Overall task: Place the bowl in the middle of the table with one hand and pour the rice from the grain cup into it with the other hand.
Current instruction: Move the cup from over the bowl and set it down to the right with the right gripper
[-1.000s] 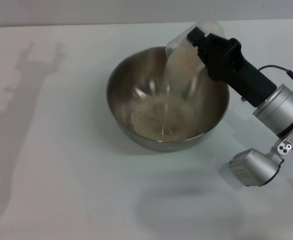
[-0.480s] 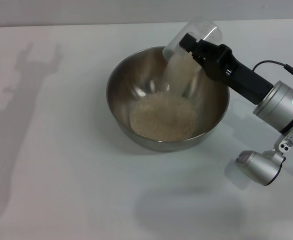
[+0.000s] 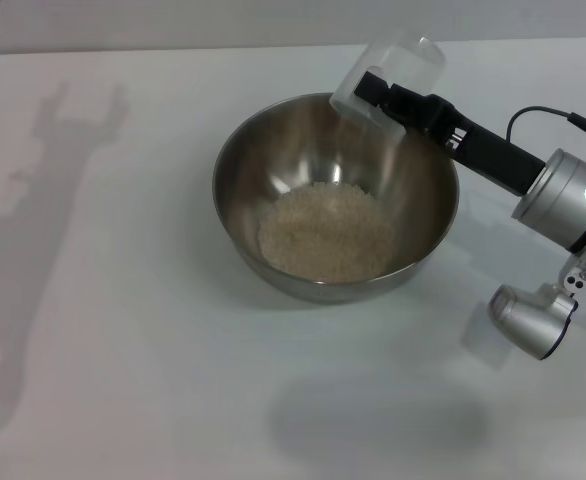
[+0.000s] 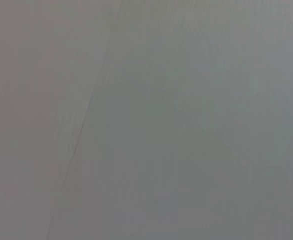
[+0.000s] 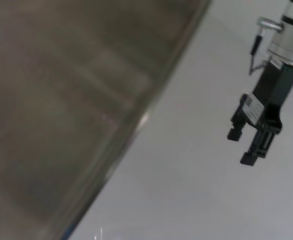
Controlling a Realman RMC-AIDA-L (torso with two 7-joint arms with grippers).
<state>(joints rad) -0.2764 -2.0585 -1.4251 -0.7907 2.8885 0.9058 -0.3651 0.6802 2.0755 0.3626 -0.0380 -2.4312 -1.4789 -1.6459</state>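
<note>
The steel bowl [image 3: 273, 150] stands on the white table [image 3: 123, 350] near its middle, with a heap of pale rice [image 3: 325, 232] in its bottom. My right gripper [image 3: 378, 92] is shut on the clear grain cup [image 3: 398, 62], held tipped over the bowl's far right rim with its mouth toward the bowl. No rice shows falling from the cup. My left gripper [image 5: 241, 147] shows only in the right wrist view, off to the side above the table, its fingers apart and empty.
The left arm's shadow [image 3: 33, 230] lies across the table's left side. The right wrist view is half filled by a blurred grey-brown surface [image 5: 61, 100] close up. The left wrist view shows only plain grey.
The stream of rice from the cup has stopped and the heap in the bowl has grown. The right arm has turned a little, cup still tipped.
</note>
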